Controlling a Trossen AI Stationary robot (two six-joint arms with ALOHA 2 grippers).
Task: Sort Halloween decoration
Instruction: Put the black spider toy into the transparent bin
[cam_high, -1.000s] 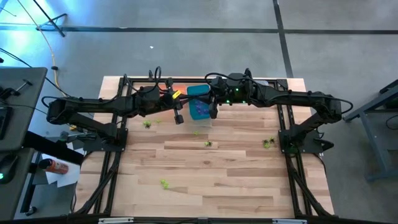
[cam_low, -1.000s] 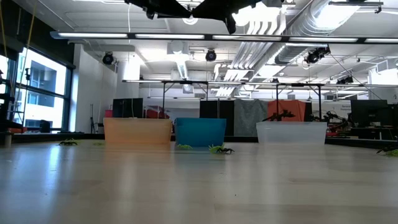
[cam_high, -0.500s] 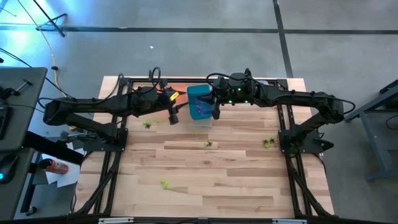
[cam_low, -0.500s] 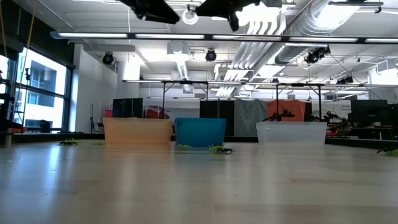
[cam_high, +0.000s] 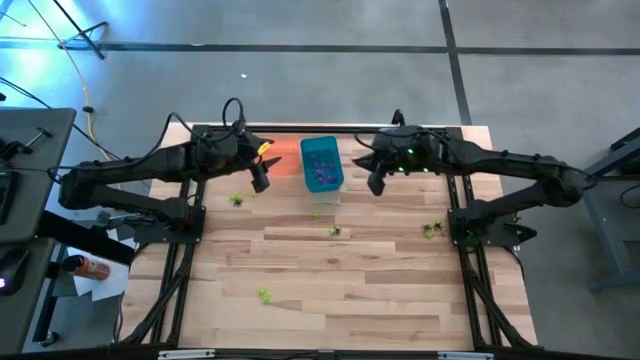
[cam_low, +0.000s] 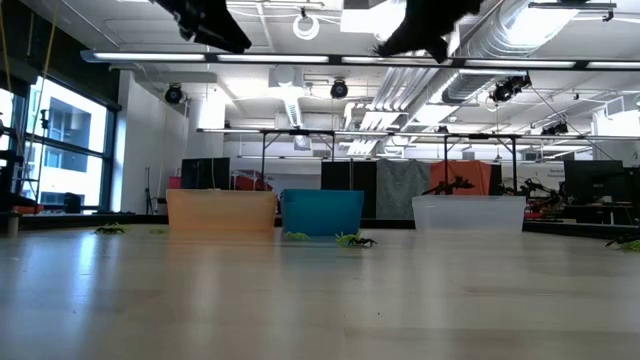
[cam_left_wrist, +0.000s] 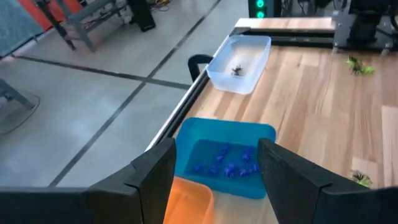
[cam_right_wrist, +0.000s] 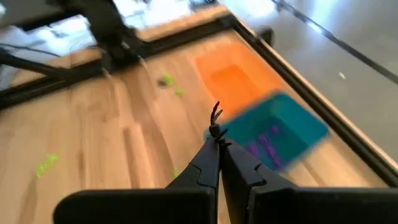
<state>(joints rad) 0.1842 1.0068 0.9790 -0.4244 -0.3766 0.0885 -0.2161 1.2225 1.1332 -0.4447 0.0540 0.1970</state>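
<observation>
The right gripper (cam_right_wrist: 217, 144), pinched shut on a tiny black spider trinket (cam_right_wrist: 216, 118) above the table near the teal bin (cam_high: 321, 165), could drop it short of the clear bin (cam_left_wrist: 239, 63), while the left gripper (cam_left_wrist: 214, 168) hovers open and empty.

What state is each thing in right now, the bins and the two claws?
Left gripper: open, empty, above the bins.
Right gripper: shut on a black spider trinket.
Teal bin: holds purple trinkets.
Clear bin: holds one dark trinket.
Orange bin: looks empty.
</observation>
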